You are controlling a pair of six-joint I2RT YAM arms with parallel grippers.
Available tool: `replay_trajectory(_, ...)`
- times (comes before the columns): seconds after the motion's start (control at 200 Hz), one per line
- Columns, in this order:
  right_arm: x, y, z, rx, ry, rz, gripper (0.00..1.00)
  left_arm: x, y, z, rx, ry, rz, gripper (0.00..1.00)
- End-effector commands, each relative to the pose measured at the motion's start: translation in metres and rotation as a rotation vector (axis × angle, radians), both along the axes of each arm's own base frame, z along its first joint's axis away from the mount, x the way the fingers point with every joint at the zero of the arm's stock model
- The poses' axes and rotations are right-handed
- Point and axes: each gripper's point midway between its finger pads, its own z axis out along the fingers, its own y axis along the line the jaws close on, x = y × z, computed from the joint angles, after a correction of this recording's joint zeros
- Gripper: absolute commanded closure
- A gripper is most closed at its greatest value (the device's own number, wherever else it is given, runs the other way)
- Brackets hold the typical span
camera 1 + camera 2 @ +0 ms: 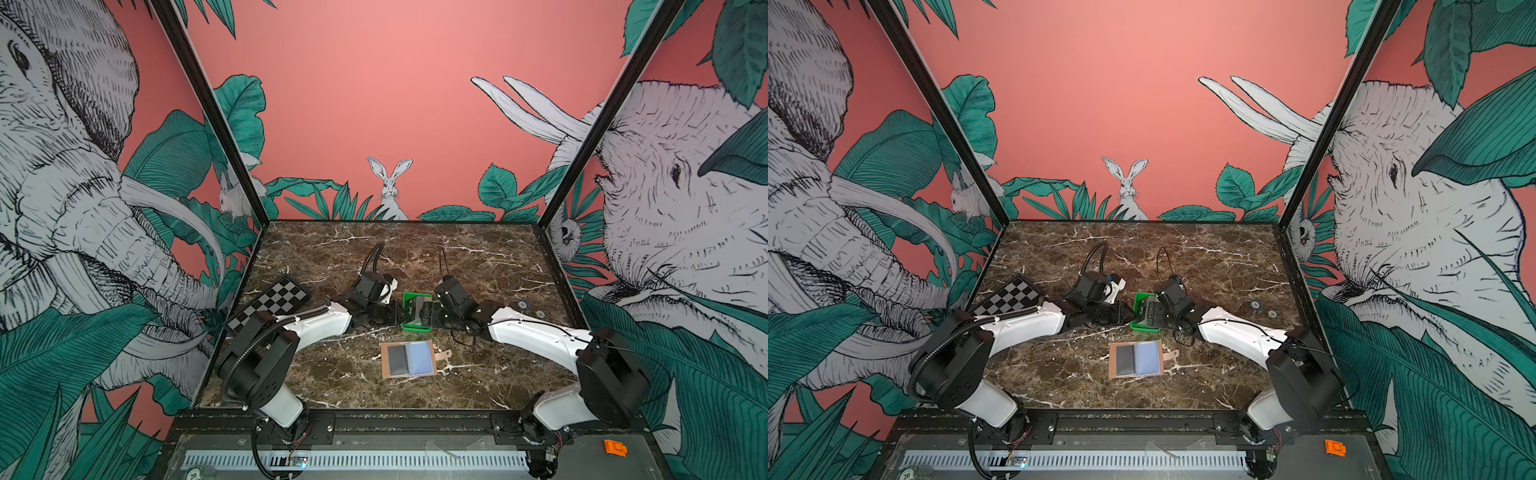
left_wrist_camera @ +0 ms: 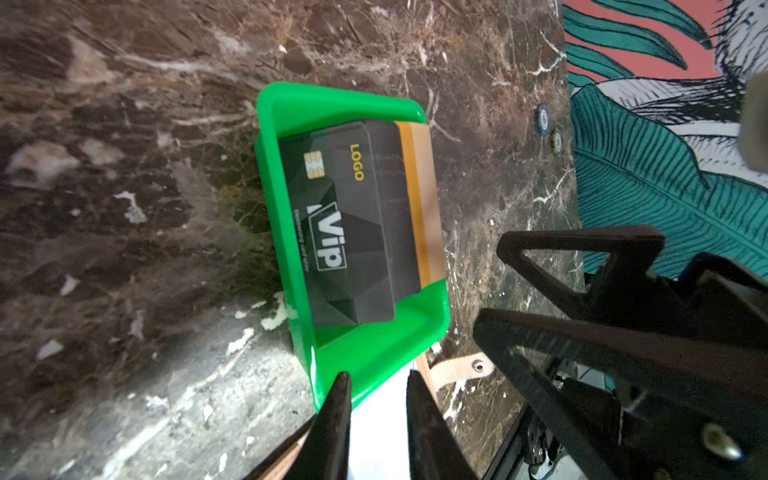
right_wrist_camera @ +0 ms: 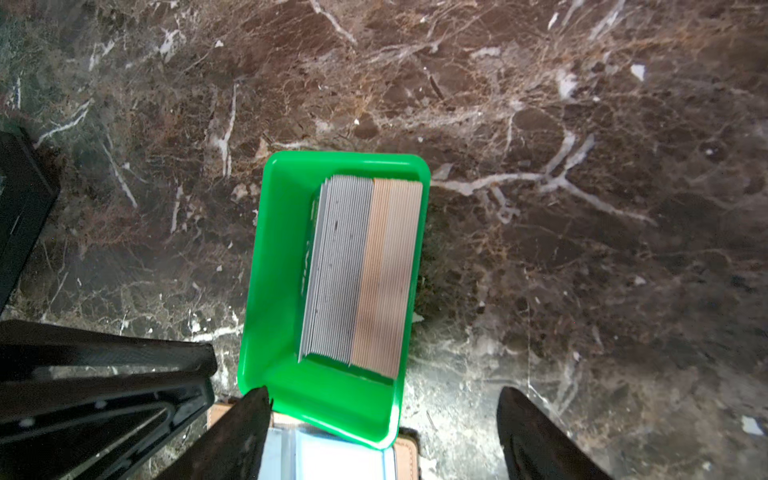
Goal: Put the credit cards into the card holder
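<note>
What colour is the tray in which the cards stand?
Bright green; the tray shows best in the left wrist view.

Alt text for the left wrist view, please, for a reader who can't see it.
A green tray on the marble table holds a black VIP card facing the camera, with tan cards stacked behind. The left claw, tips a narrow gap apart, sits at the tray's near corner; the right claw shows alongside.
</note>
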Motion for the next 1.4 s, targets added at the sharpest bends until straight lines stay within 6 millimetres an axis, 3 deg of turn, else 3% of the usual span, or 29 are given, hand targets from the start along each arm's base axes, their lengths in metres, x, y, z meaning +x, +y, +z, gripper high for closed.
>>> replay_trajectory(0.0, 0.011, 0.012, 0.002, 0.025, -0.005, 0.033, 0.15, 0.010, -0.001, 0.004, -0.008, -0.001, 0.007, 0.75)
replay_trajectory(0.16, 0.019, 0.015, -0.005, 0.020, 0.013, 0.024, 0.14, 0.017, -0.006, 0.004, -0.013, 0.002, 0.002, 0.75)
replay_trajectory(0.185, 0.019, 0.014, -0.016, 0.001, 0.036, 0.019, 0.14, 0.017, -0.006, 0.003, -0.013, 0.003, 0.000, 0.75)
replay_trajectory(0.335, 0.022, 0.015, -0.030, -0.005, 0.067, 0.005, 0.14, 0.019, -0.009, 0.000, -0.017, 0.006, -0.006, 0.76)
replay_trajectory(0.575, 0.027, 0.014, -0.039, -0.013, 0.081, -0.012, 0.13, 0.023, -0.013, -0.003, -0.022, 0.014, -0.007, 0.77)
replay_trajectory(0.81, 0.032, 0.004, -0.040, -0.001, 0.085, -0.050, 0.14, 0.026, -0.016, -0.001, -0.030, 0.015, -0.006, 0.77)
replay_trajectory(1.395, 0.015, -0.007, -0.033, 0.002, 0.078, -0.032, 0.14, 0.033, -0.033, -0.001, -0.042, 0.022, -0.027, 0.76)
